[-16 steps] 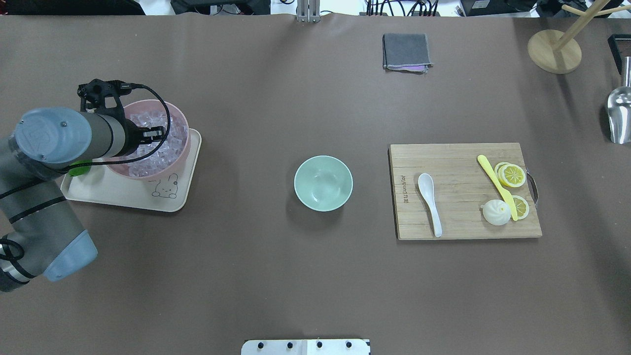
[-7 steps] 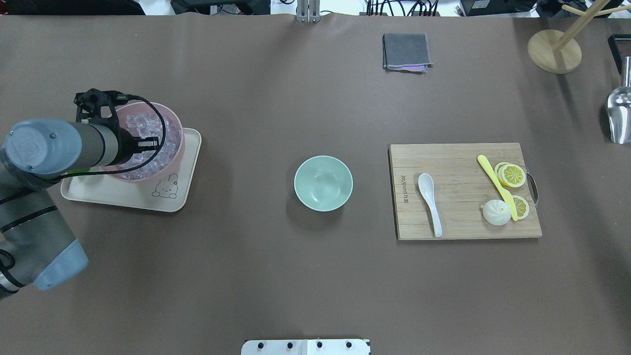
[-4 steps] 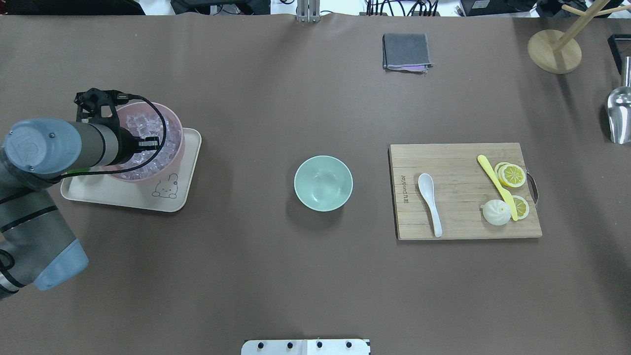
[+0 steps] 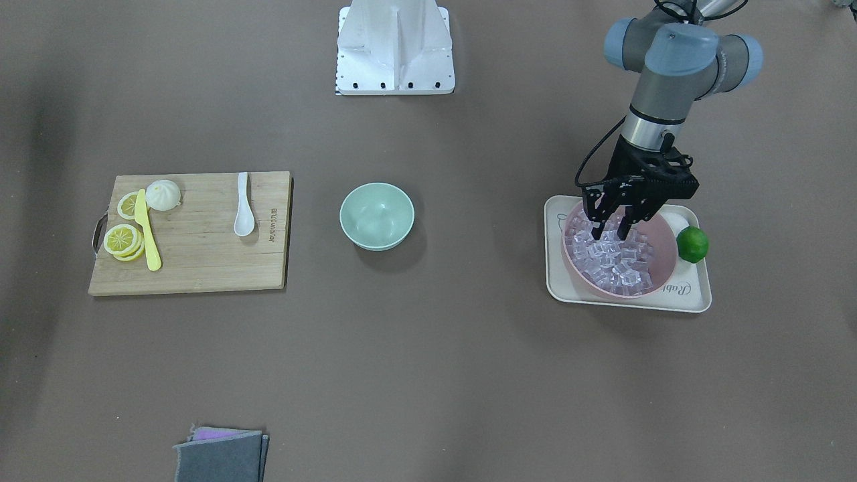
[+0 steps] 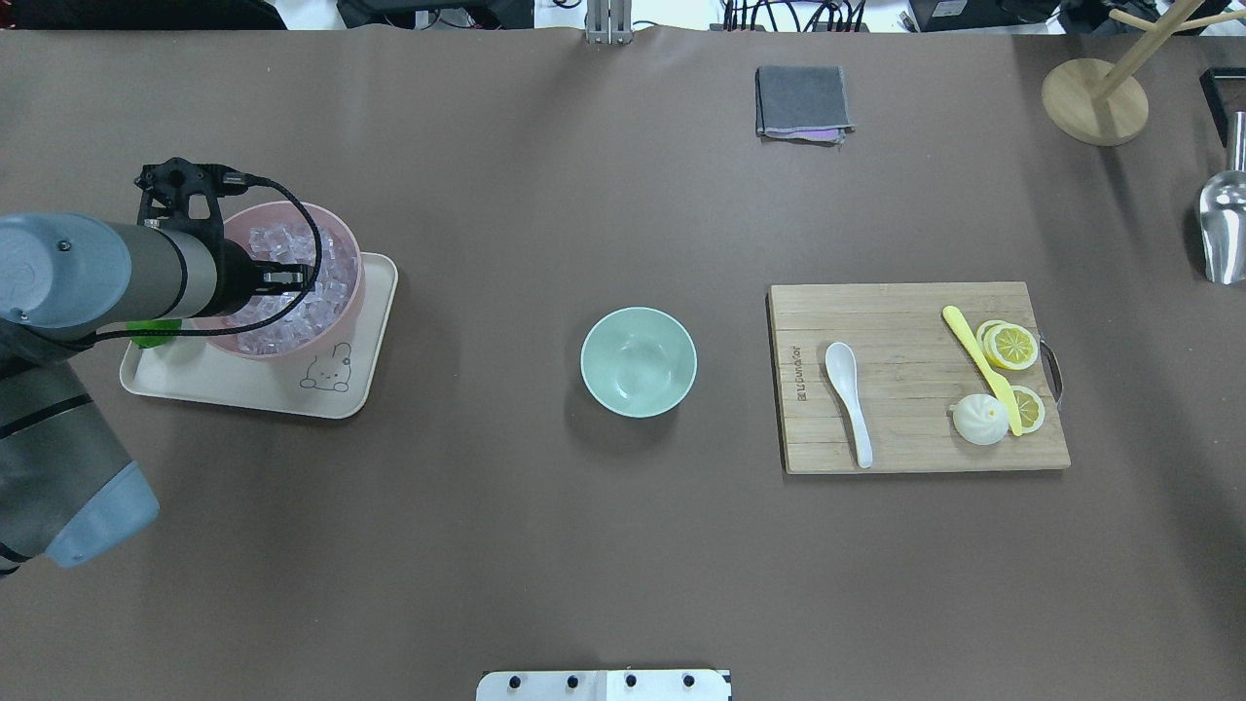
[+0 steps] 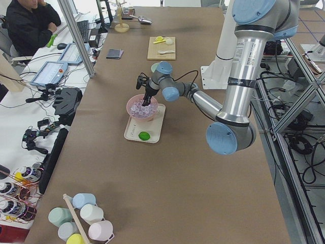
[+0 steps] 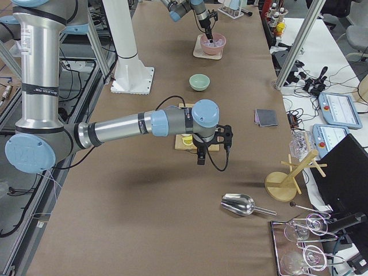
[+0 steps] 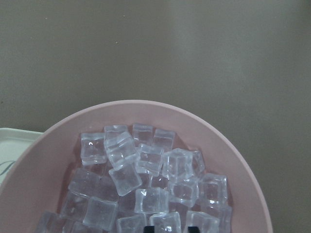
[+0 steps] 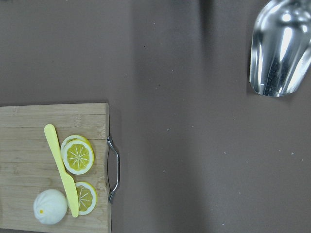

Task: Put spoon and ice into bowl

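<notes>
The white spoon (image 5: 849, 394) lies on the wooden cutting board (image 5: 905, 321), right of the mint-green bowl (image 5: 639, 362), which holds nothing I can see. The ice (image 4: 619, 261) fills a pink bowl (image 4: 663, 234) on a cream tray (image 5: 253, 389). My left gripper (image 4: 610, 231) points down into the ice, jaws apart. In the left wrist view its fingertips (image 8: 149, 229) straddle one cube (image 8: 166, 222) at the bottom edge. My right gripper (image 7: 200, 156) hovers past the board's far end; I cannot tell whether it is open or shut.
A yellow knife (image 5: 978, 365), lemon slices (image 5: 1010, 346) and a white bun (image 5: 978, 419) share the board. A lime (image 4: 692, 244) sits on the tray. A grey cloth (image 5: 802, 102), a wooden stand (image 5: 1095, 102) and a metal scoop (image 5: 1222, 229) lie at the back and right.
My left arm has drawn back to the left and the gripper has shifted slightly left over the ice in the pink bowl. Spoon and green bowl have not moved.
</notes>
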`<state>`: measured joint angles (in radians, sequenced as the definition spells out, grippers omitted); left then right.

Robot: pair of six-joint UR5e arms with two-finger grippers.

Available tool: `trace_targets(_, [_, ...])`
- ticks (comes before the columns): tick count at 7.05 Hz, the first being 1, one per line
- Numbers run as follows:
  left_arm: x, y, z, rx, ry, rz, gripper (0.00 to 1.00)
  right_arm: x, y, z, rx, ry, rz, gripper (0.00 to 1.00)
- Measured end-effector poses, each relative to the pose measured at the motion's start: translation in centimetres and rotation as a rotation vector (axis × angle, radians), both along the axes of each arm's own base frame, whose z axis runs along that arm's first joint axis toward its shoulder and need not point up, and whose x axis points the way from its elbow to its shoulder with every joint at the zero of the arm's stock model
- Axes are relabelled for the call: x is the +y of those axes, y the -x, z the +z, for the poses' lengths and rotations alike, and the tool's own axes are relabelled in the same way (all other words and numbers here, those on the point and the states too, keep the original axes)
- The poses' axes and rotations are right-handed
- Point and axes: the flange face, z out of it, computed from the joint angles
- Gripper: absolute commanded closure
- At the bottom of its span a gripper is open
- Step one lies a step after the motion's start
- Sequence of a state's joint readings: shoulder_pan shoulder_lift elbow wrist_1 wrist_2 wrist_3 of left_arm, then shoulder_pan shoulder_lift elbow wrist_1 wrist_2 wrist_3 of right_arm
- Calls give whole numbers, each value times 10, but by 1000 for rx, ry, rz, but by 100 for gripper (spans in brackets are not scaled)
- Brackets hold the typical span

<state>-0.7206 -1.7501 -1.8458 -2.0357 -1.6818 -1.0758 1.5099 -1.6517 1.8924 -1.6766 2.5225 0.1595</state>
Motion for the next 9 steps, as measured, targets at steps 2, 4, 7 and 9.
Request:
trace_targets(2, [-2,-1,12,-30,-3,13,49,-1,0,3,-4,7,-1,0])
trace_targets(4, [-2,-1,16,-41,-9,28,49,-2,0,6,-5,14,0,0])
trace_targets(7, [6,8,26,-79,-44,75,49,-2,0,11,-4,23,0,0])
trace_targets(9, [8,9,27,-92,-59,93,50,-2,0,13,-4,28,0,0])
